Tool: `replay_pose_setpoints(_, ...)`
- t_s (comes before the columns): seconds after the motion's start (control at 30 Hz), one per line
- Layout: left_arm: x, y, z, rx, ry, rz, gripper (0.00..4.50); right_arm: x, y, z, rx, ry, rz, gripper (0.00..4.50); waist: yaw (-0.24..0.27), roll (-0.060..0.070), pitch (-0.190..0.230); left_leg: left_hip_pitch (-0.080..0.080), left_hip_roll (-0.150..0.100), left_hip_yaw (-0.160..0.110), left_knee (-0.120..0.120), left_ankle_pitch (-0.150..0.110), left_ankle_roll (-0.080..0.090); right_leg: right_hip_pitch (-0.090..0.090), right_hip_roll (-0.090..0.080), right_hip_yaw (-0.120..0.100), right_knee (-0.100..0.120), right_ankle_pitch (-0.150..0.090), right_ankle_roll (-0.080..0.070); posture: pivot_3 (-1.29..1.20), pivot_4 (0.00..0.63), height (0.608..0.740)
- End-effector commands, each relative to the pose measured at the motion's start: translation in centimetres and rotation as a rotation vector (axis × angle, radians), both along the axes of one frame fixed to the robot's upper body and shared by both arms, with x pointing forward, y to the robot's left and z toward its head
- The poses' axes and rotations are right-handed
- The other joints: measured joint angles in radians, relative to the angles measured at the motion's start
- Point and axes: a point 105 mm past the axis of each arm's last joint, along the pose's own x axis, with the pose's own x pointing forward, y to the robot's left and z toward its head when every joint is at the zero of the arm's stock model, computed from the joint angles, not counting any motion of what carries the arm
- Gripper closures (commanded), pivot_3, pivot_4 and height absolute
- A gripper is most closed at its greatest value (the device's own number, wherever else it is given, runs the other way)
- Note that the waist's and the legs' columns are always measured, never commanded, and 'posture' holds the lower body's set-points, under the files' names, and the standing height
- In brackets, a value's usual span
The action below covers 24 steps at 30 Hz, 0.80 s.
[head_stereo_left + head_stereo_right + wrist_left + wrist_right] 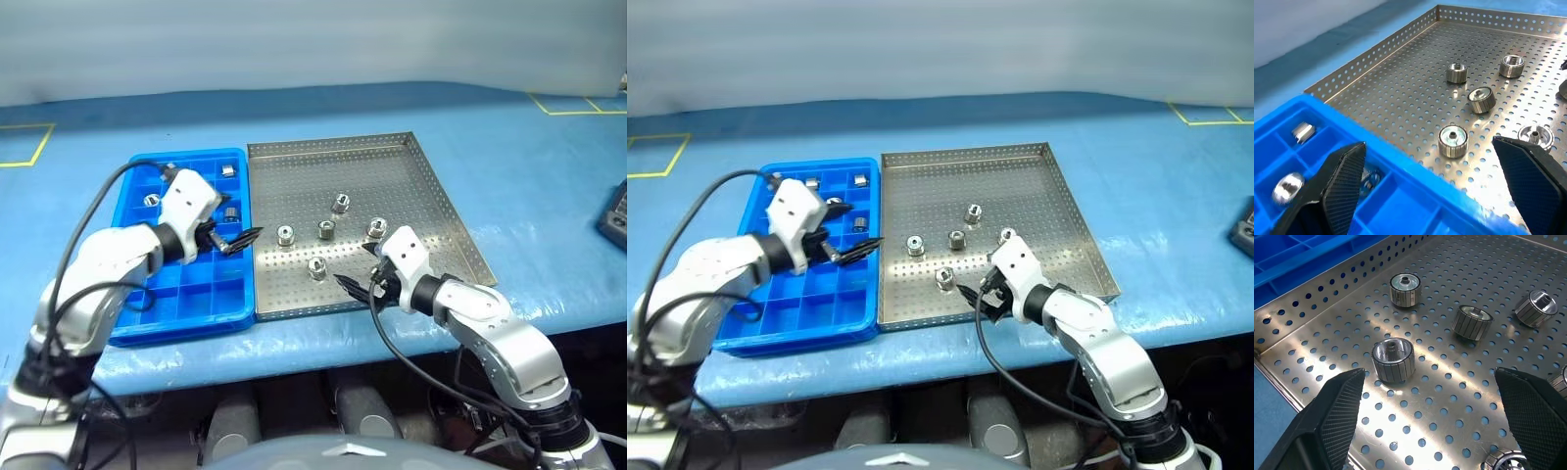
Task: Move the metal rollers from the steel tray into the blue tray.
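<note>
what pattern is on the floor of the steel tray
A regular grid of small round holes covers the silver steel tray; it shows best in the right wrist view.

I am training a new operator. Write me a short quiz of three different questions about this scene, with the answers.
1. True or false: both grippers are open and hold nothing.
2. Which gripper is over the edge where the blue tray meets the steel tray? A) left B) right
3. Fill in: the roller nearest the right gripper lies in the ____ tray.

Key
1. True. The left gripper and the right gripper are both open, with nothing between the fingers.
2. A.
3. Steel. That roller lies just in front of the right gripper.
</note>
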Motion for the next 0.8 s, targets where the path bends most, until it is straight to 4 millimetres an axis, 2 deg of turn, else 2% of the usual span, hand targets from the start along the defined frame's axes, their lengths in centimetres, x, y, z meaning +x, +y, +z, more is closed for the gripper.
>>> replay_pose_setpoints(0.03, 1.8, -1.7, -1.1, 0.08, 0.02, -0.098, 0.0, 0.1, 0.5, 1.0, 0.018, -0.053, 0.009, 0.03, -0.002, 0.0, 0.0, 0.0, 0.0, 0.0, 0.0, 0.0, 0.0, 0.0, 0.0, 0.0, 0.0, 0.0, 0.0, -0.12, 0.15, 0.74)
replay_pose_setpoints(0.23, 3.9, -3.4, -3.7, 0.173, 0.105, -0.187, 0.0, 0.0, 0.5, 1.2, 0.024, -0.061, 0.0, 0.03, -0.011, 0.0, 0.0, 0.0, 0.0, 0.0, -0.001, 0.0, 0.0, -0.001, 0.001, 0.002, 0.0, 0.0, 0.001, -0.16, 0.15, 0.74)
replay_pose_setpoints(0.57, 5.3, -4.0, -7.3, 0.33, 0.177, -0.212, 0.0, 0.0, 0.6, 1.4, 0.029, -0.075, -0.01, 0.03, -0.03, 0.0, 0.0, 0.001, -0.001, 0.002, 0.001, 0.0, 0.0, 0.0, 0.001, 0.006, 0.002, 0.001, 0.003, -0.17, 0.15, 0.74)
replay_pose_setpoints(0.63, 5.6, -3.6, -7.8, 0.376, 0.186, -0.194, 0.37, 0.0, 0.6, 1.5, 0.03, -0.078, -0.01, 0.0, -0.043, 0.0, 0.0, 0.001, -0.001, 0.003, 0.001, 0.0, 0.0, 0.0, 0.001, 0.007, 0.002, 0.001, 0.003, -0.18, 0.15, 0.74)
replay_pose_setpoints(0.8, 5.3, -2.6, -9.0, 0.522, 0.224, -0.242, 1.86, 0.1, 0.7, 1.6, 0.037, -0.087, -0.018, 0.0, -0.062, 0.0, -0.001, 0.002, -0.001, 0.003, 0.001, 0.0, 0.0, 0.0, 0.001, 0.007, 0.003, 0.001, 0.003, -0.18, 0.15, 0.74)
